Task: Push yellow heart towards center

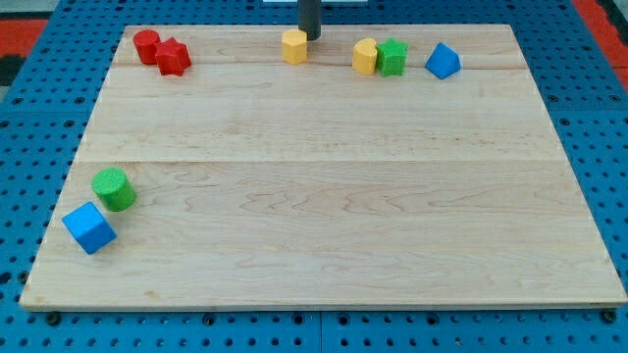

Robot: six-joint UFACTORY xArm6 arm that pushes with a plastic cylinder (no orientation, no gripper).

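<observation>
Two yellow blocks lie near the view's top edge of the wooden board [324, 196]. The rounded one [365, 56], which looks like the yellow heart, touches the left side of a green star [392, 56]. The faceted yellow block [294, 46], which looks like a pentagon, lies further left. My tip [309, 37] is at the top edge, just to the upper right of the faceted yellow block and almost touching it. It is well to the left of the rounded yellow block.
A blue block [444, 61] lies right of the green star. A red cylinder [147, 45] and a red star [174, 57] sit together at the top left. A green cylinder [114, 188] and a blue cube [89, 226] are at the lower left.
</observation>
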